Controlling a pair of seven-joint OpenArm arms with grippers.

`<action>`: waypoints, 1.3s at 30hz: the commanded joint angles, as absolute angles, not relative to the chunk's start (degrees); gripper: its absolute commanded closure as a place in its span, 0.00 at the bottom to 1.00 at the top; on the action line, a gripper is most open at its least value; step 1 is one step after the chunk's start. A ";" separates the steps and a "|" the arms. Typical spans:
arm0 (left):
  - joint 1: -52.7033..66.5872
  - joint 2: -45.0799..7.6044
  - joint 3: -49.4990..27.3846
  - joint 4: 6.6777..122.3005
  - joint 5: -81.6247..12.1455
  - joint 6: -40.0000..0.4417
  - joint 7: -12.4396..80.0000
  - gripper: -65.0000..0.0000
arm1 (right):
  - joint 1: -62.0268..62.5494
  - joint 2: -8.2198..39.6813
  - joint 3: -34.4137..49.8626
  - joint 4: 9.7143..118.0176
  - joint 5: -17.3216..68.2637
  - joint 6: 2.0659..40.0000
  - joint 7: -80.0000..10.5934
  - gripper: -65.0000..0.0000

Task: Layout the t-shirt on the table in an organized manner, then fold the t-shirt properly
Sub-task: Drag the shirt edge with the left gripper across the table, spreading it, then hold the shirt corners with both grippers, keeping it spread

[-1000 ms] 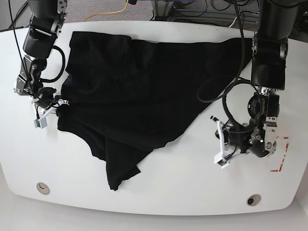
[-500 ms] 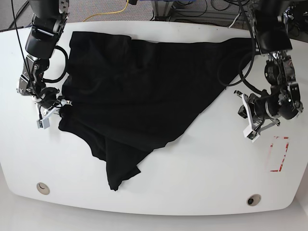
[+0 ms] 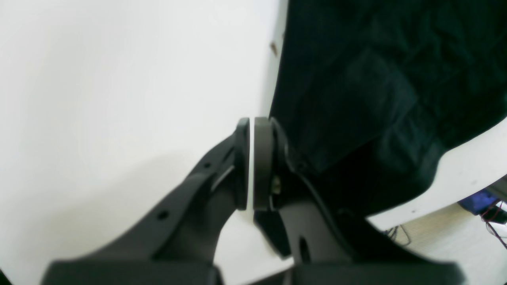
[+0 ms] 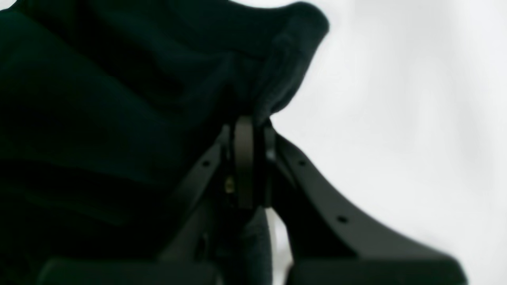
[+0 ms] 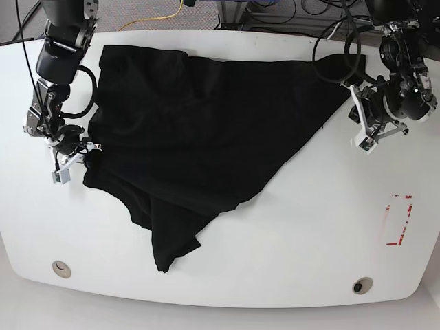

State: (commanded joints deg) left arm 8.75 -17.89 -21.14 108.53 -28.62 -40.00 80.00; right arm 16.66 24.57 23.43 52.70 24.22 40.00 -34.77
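Note:
The black t-shirt [image 5: 199,130] lies spread and creased over the white table [image 5: 289,275], with one flap trailing toward the front. At its left edge my right gripper [image 5: 85,157] is shut on a bunched fold of the t-shirt [image 4: 158,87]; the right wrist view shows the cloth pinched at the fingertips of that gripper [image 4: 247,120]. My left gripper [image 5: 357,115] hovers by the t-shirt's far right corner. In the left wrist view the left gripper [image 3: 251,123] is shut, only a thin slit between the pads and nothing in it, with the t-shirt [image 3: 376,79] just to its right.
A red rectangle marking [image 5: 399,220] sits on the table at the right. Two round grommet holes [image 5: 60,268] [image 5: 362,284] are near the front edge. Cables, one of them yellow [image 5: 161,17], run behind the table's back edge.
My left arm has swung from the front right of the table back toward the t-shirt's right corner. My right gripper has stayed at the left edge, still holding cloth.

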 joint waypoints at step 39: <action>25.45 -20.44 -38.73 108.53 -41.54 -40.00 80.00 0.42 | 16.22 23.43 23.43 52.70 24.22 40.00 -34.77 1.00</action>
